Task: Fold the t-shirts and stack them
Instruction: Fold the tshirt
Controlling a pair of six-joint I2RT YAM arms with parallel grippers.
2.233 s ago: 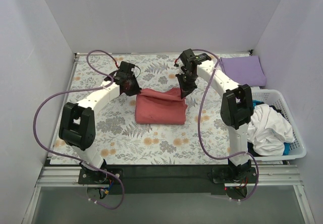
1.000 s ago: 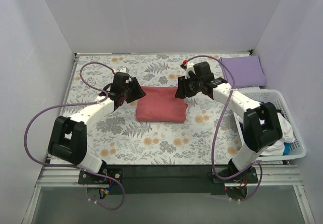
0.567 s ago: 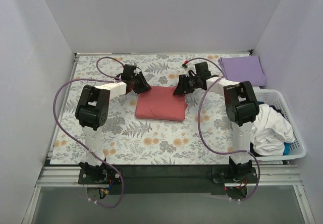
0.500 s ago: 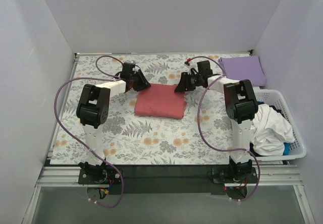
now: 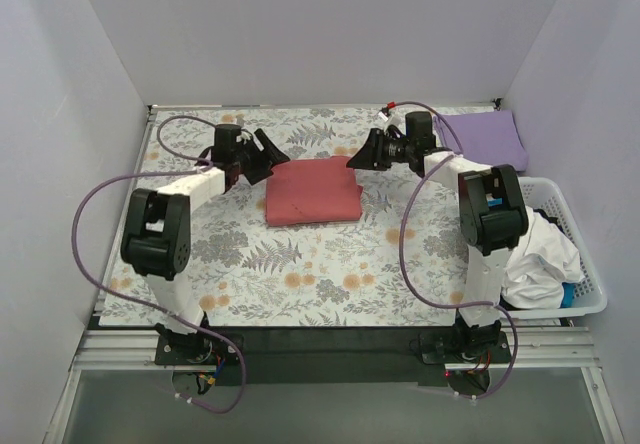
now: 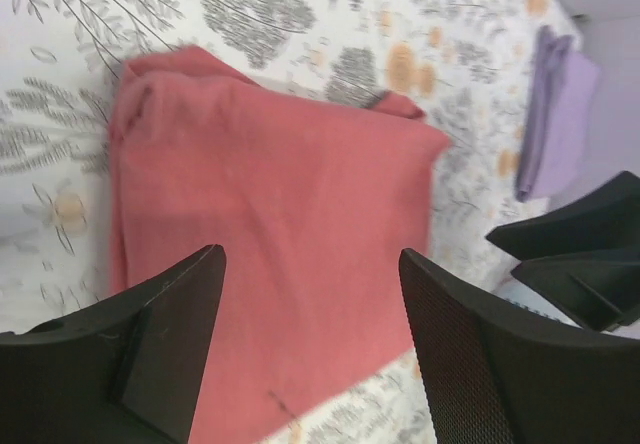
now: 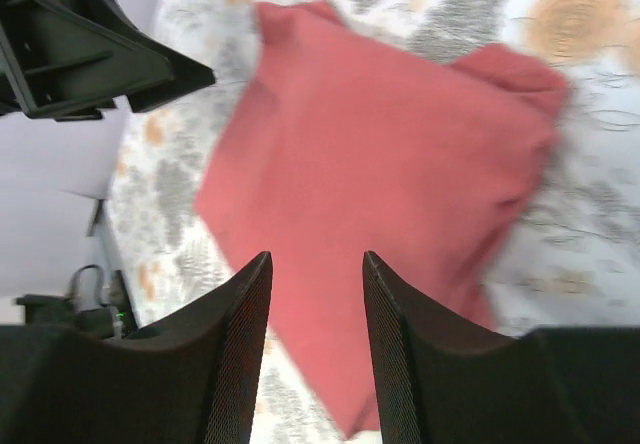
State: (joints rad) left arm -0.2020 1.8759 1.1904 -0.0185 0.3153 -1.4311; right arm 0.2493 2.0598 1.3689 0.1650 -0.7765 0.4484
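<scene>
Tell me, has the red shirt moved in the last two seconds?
Yes. The salmon-red t-shirt has slid slightly toward the far edge of the floral table cloth, judged against the cloth's printed pattern.

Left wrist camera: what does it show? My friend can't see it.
A folded salmon-red t-shirt lies flat on the flowery table cloth, with the open, empty left gripper above it. A folded purple t-shirt sits at the upper right.

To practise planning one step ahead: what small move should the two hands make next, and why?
Probably draw the open left hand back, left and nearer, off the salmon-red t-shirt and move the open right hand nearer at the shirt's right side: it lies folded, ungripped, and the folded lavender t-shirt sits apart at far right, unstacked.
</scene>
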